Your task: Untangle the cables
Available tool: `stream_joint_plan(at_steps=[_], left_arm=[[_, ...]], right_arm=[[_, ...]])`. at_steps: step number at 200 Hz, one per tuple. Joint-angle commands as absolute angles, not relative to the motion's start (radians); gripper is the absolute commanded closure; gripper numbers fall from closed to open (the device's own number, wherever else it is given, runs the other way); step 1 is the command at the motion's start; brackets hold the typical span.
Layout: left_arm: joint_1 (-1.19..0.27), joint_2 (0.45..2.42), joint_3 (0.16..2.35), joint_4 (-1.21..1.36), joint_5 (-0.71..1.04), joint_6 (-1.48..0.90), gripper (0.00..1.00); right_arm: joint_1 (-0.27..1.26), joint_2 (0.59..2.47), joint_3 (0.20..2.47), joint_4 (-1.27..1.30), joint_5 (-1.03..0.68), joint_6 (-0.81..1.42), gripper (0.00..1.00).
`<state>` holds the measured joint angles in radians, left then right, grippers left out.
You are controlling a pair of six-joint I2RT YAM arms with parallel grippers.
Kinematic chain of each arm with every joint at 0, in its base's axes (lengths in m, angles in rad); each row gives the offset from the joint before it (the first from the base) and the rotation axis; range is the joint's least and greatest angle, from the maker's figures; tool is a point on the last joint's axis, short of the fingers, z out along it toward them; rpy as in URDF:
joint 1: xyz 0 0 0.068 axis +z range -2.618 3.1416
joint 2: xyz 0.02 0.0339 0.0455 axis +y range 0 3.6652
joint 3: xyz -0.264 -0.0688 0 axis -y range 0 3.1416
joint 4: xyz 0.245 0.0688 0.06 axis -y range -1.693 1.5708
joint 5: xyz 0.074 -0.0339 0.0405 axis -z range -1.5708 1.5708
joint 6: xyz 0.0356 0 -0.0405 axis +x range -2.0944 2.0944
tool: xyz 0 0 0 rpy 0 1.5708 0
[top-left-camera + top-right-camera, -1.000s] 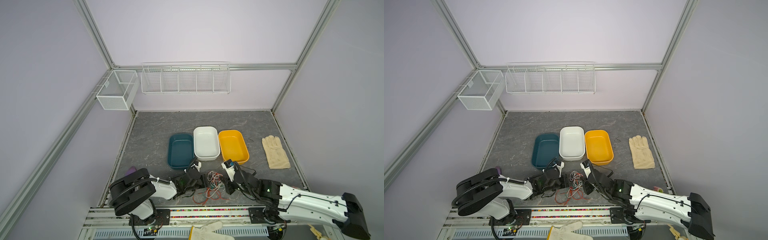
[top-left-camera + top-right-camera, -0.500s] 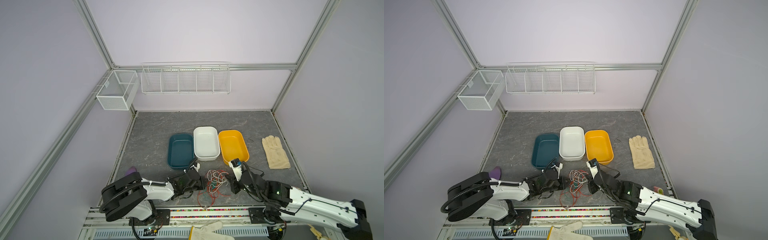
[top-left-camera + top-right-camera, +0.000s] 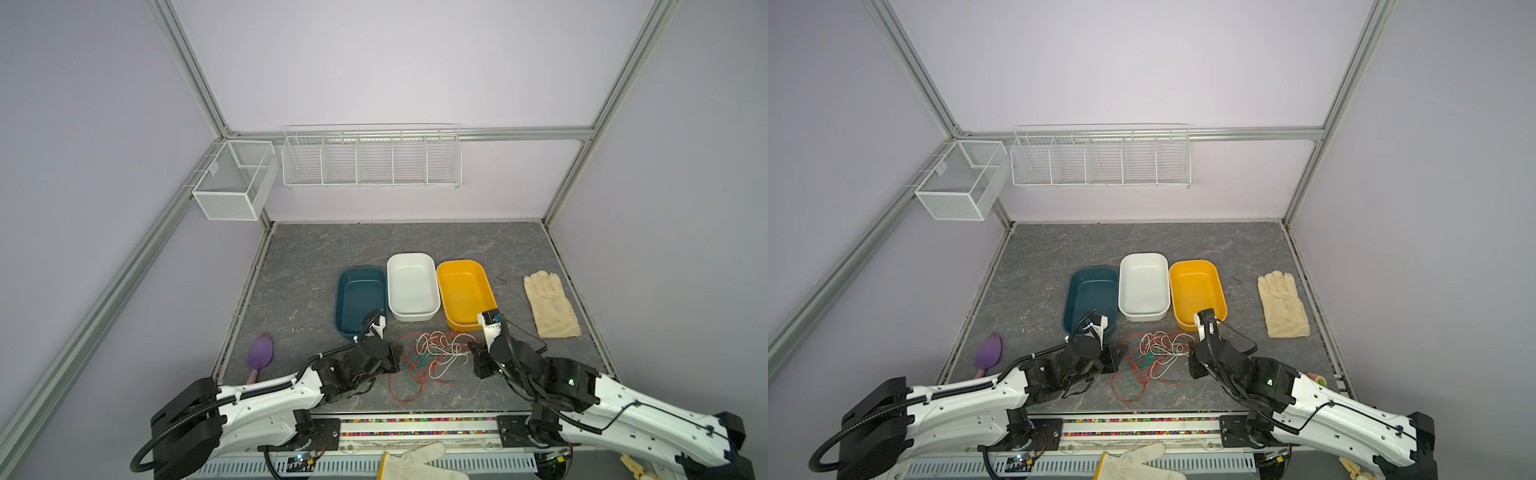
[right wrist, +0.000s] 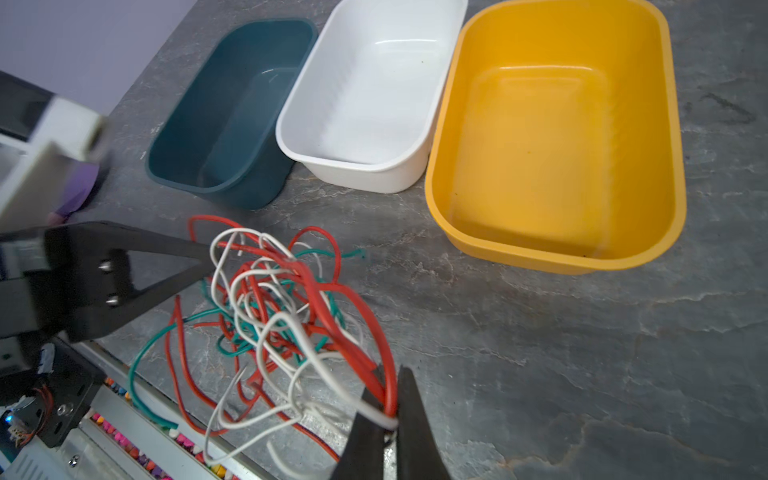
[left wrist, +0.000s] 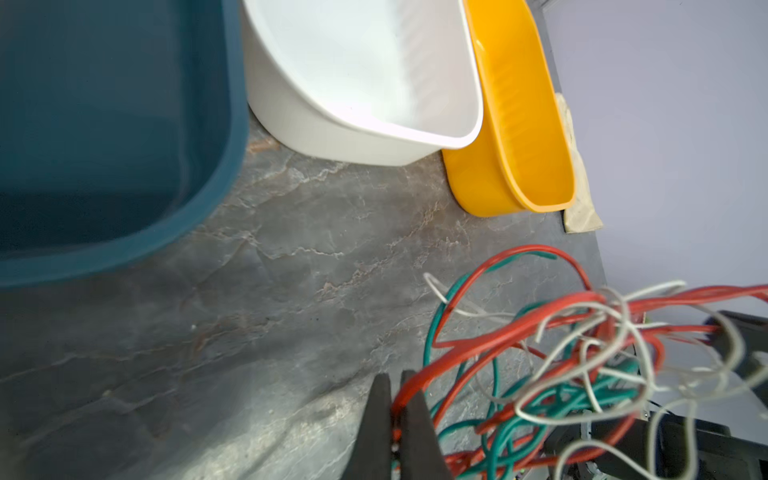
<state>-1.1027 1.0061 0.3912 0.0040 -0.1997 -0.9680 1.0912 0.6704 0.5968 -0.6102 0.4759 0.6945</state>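
The cables [image 3: 432,356], a loose knot of red, green and white strands, sit on the grey table [image 3: 316,266] just in front of the white tub [image 3: 412,286]. A teal tub [image 3: 360,299] stands to that tub's left and a yellow tub [image 3: 464,291] to its right. All three show bare floors. The left gripper [image 5: 395,384] is clamped on a red strand at the knot's left edge. The right gripper [image 4: 388,401] pinches red and white strands at its right edge.
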Motion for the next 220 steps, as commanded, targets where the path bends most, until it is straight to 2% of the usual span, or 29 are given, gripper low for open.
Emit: stream_joint_plan(at_steps=[1, 18, 51, 63, 73, 87, 157, 192, 220], left_arm=[[-1.100, 0.913, 0.359, -0.147, -0.304, -0.953, 1.00], [-1.097, 0.858, 0.353, -0.170, -0.300, -0.948, 1.00], [-1.096, 0.814, 0.355, -0.189, -0.292, -0.940, 1.00], [-1.097, 0.815, 0.360, -0.186, -0.286, -0.936, 1.00], [-1.098, 0.823, 0.363, -0.177, -0.277, -0.935, 1.00], [-1.097, 0.842, 0.376, -0.161, -0.264, -0.925, 1.00], [-1.097, 0.843, 0.430, -0.076, -0.185, -0.875, 1.00], [-1.098, 0.770, 0.393, -0.002, -0.166, -0.878, 1.00], [-1.098, 0.702, 0.356, 0.049, -0.154, -0.879, 1.00]], right_arm=[[1.050, 0.663, 0.600, -0.683, 0.484, 0.772, 0.93], [1.037, 0.676, 0.585, -0.663, 0.433, 0.777, 0.90], [1.033, 0.713, 0.584, -0.631, 0.367, 0.757, 0.78], [1.033, 0.721, 0.588, -0.614, 0.335, 0.742, 0.68], [1.033, 0.728, 0.588, -0.585, 0.289, 0.721, 0.53], [1.034, 0.745, 0.596, -0.543, 0.225, 0.696, 0.46], [1.045, 0.899, 0.579, -0.231, -0.035, 0.677, 0.45], [1.071, 1.038, 0.597, -0.132, -0.029, 0.724, 0.46], [1.080, 1.121, 0.617, -0.130, 0.042, 0.765, 0.46]])
